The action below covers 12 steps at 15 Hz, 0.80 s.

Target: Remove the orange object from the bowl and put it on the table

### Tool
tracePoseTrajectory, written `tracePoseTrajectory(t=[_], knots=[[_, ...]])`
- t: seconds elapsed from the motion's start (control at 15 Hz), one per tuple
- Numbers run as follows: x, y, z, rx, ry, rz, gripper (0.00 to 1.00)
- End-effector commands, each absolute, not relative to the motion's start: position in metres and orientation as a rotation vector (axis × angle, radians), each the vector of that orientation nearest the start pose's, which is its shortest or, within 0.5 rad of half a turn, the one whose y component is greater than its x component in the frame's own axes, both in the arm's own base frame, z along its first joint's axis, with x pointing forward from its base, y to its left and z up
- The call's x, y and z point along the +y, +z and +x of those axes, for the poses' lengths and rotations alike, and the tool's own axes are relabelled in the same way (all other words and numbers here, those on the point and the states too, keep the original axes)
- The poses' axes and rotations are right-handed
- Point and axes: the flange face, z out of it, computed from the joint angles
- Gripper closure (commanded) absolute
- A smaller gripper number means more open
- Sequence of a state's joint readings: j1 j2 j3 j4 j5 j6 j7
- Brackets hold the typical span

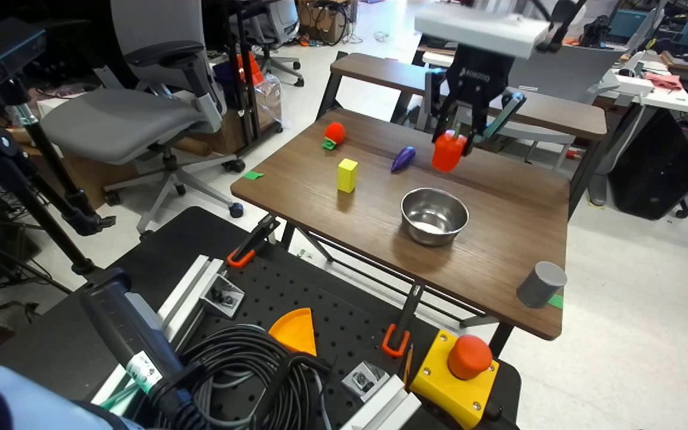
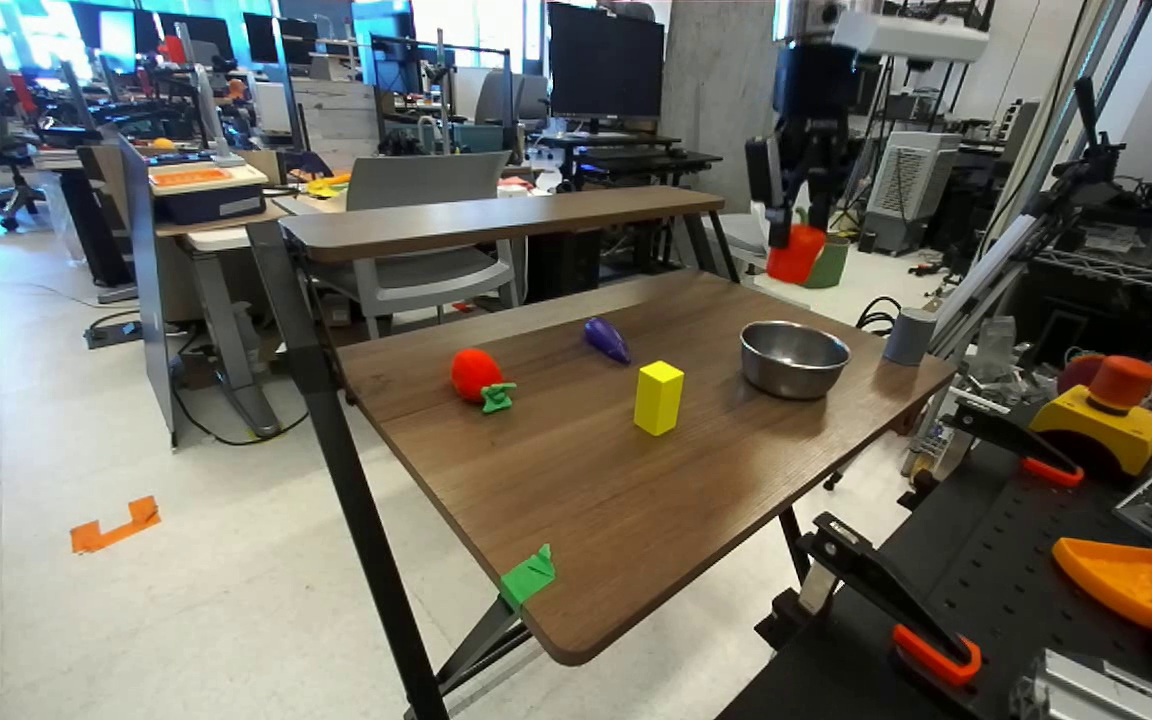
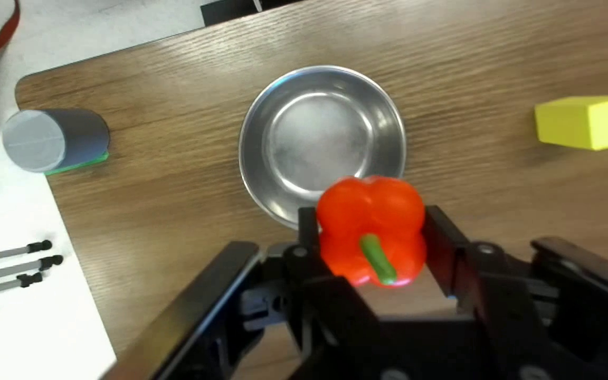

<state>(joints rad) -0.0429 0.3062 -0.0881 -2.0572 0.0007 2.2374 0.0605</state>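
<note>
1. The gripper is closed partway, its fingers parted by the width of the pepper, one pressing on each side. I take this red-orange pepper, with its green stem, to be the orange object.
2. The pepper hangs in the air, higher than the bowl in both exterior views and touching neither the bowl nor the table. Whether part of it is straight above the bowl, I cannot tell.
3. Done, by my reading: the removal. The bowl stands upright, and the wrist view shows its shiny floor, with only a stretch of rim hidden behind the pepper.
4. Left to do: move the pepper past the rim, lower it onto the wood, let go and back off.
5. In an exterior view the yellow block is left of the bowl, the purple toy to its far left, and the grey cylinder at the near right corner; the landing spot should miss all three. I judge the task rather more than half through.
</note>
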Motion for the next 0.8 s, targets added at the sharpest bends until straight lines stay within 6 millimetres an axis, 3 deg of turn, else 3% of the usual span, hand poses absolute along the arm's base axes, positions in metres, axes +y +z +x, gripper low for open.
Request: tracePoseTrajectory(t=[0.0,0.13,0.27,0.73], knots=[[-0.093,0.331,0.610,0.411,0.160,-3.021,0.75],[-0.106,0.343,0.637,0.483,0.136,-2.977,0.75],[-0.118,0.338,0.660,0.557,0.135,-2.943,0.75],[-0.151,0.254,0.722,0.815,0.184,-2.917,0.75]])
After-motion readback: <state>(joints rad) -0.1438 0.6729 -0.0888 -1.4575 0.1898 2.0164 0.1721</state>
